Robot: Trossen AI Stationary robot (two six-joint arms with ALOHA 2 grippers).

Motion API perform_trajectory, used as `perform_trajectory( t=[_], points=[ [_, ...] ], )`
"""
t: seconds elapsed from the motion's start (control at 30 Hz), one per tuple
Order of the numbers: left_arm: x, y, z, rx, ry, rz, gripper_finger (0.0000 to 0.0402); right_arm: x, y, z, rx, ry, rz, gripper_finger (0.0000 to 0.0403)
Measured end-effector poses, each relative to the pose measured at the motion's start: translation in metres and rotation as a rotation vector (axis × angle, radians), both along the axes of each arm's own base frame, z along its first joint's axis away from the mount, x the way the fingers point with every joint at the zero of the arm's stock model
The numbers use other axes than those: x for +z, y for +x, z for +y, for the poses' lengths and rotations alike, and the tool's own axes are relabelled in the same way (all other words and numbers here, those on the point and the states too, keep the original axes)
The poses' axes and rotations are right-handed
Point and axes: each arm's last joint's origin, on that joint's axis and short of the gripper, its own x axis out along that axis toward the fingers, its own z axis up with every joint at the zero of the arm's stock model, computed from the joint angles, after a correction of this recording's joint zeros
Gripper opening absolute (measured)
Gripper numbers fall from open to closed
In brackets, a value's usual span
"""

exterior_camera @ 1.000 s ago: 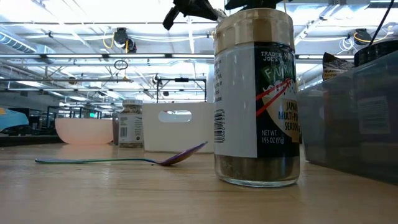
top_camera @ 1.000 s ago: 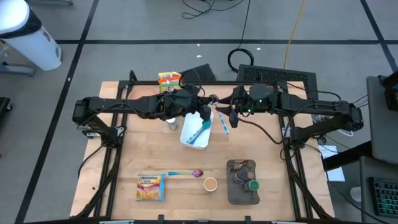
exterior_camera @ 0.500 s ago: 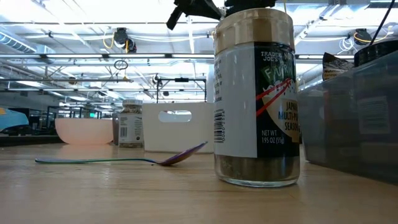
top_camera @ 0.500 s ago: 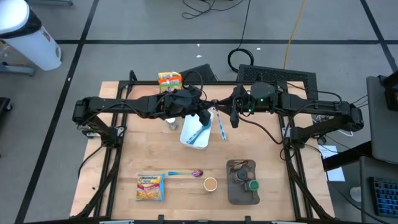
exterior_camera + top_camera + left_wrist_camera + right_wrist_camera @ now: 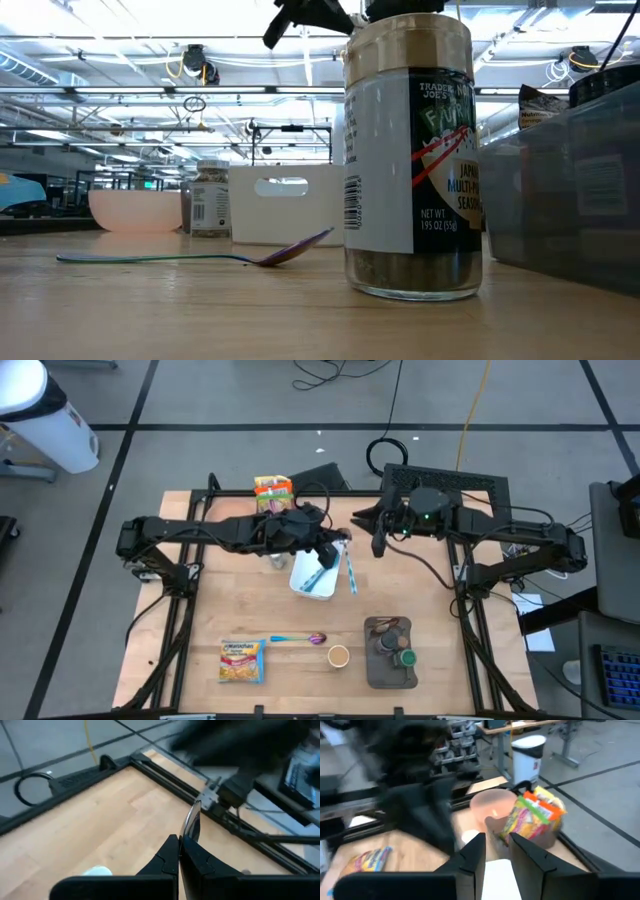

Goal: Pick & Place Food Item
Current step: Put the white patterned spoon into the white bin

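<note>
We see the left gripper (image 5: pixel 338 548) above the white rectangular plastic bin (image 5: pixel 316 571) at the middle of the pale wooden worktop (image 5: pixel 220 600), its jaws pressed together on a thin light-blue utensil (image 5: pixel 350 571) that slants down beside the bin's right rim. The right gripper (image 5: pixel 378 544) hovers just beside it, apart from the utensil; its jaws stand slightly parted on nothing. The yellow flat noodle packet (image 5: pixel 241 660) lies near the worktop's front-left edge, well apart from both grippers, with bare wood around it. A purple-bowled spoon (image 5: pixel 298 638) lies just beside the packet.
</note>
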Motion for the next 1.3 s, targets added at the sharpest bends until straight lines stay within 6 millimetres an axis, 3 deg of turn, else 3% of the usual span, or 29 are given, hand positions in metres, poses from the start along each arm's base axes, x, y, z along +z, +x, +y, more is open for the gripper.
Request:
perform_trajectory(
  t=[0.5,0.77,0.97,1.13,1.3],
  points=[
    [0.006,0.002,0.004,0.006,0.052,-0.046,0.0001,0.0,0.0,-0.002,0.093,0.063,-0.011,0.0106],
    [0.01,0.004,0.006,-0.017,0.077,-0.083,0.0001,-0.004,0.0,-0.002,0.099,0.067,0.0,0.0102],
    [0.01,0.004,0.005,-0.04,0.075,-0.084,0.0001,-0.004,0.0,-0.001,0.119,0.067,0.0,0.0074],
    [0.01,0.004,0.005,-0.041,0.077,-0.079,0.0001,-0.007,0.003,-0.005,0.174,0.091,0.005,0.0013],
    [0.009,0.004,0.005,-0.04,0.068,-0.076,0.0005,-0.01,0.006,-0.007,0.19,0.1,0.017,0.0005]
  ],
)
